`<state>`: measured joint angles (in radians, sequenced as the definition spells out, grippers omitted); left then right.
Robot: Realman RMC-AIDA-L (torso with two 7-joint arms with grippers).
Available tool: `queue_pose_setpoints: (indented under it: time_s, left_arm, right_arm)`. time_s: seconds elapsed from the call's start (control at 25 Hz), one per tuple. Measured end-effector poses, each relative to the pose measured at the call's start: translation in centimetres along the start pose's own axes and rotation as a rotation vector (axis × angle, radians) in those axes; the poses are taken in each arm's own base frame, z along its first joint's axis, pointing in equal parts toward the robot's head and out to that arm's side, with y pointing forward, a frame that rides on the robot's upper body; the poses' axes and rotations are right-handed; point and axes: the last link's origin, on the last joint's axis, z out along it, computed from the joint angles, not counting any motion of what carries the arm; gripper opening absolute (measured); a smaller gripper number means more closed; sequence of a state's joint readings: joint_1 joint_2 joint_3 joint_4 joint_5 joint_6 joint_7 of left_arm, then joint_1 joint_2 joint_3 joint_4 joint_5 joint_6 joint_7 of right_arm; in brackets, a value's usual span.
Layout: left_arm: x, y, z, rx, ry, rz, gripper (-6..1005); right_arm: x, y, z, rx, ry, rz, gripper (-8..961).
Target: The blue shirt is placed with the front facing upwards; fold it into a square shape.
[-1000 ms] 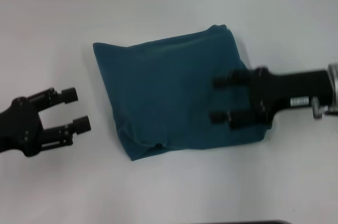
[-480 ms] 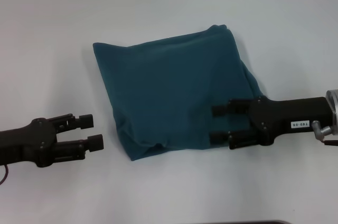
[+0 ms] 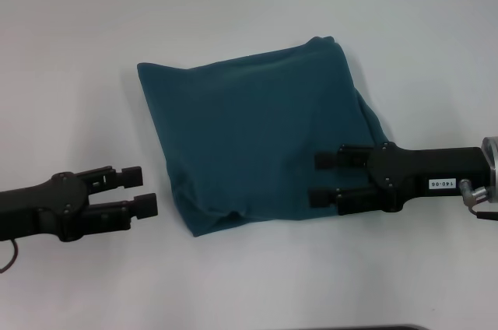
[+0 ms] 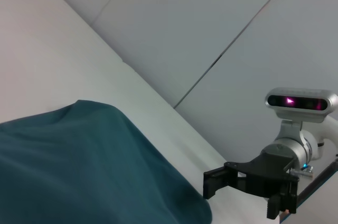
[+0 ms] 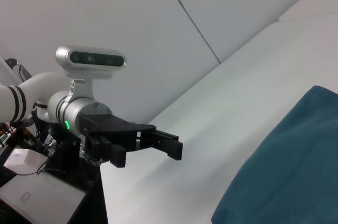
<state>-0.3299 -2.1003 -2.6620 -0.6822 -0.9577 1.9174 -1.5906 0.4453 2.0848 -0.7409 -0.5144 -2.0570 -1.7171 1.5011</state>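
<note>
Blue shirt [image 3: 257, 143] — dark teal soft cotton tee — sits mid-table on the white tabletop [image 3: 249, 3], already folded down to a rough four-sided packet, slightly skewed, no lettering showing from the head view. I'd call the fold nearly done; the near-left corner looks lumpy and the right edge bulges out.

Handling, my read: light, limp, no stiffness — layers will slide over each other if dragged, so any tidy-up should pinch through all layers at an edge or corner, not push on the top face. Best holds look like the near-left corner and the bulging right edge.

Right gripper [image 3: 320, 180], black two-finger type, is over the packet's near-right part, fingers spread with a clear gap, nothing pinched between them. I can't tell whether the tips touch the cloth or hover just above it.

Left gripper [image 3: 138, 191] is just beside the near-left corner, apart from the fabric, fingers parted a little less than the right's and holding nothing — also seen across the table from the right wrist view [image 5: 158, 145].
</note>
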Motion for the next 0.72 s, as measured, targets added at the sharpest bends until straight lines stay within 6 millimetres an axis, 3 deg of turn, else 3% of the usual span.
queue_pose_setpoints:
  time_s: [0.36,0.72]
  left_arm:
    - [0.0,0.1,2.5,-0.021,0.004,0.007,859]
    - [0.1,0.0,2.4,-0.019,-0.003,0.004,859]
  right_arm:
    - [0.2,0.0,0.0,0.004,-0.003,0.009,924]
    - [0.3,0.0,0.0,0.005,-0.005,0.011,924]
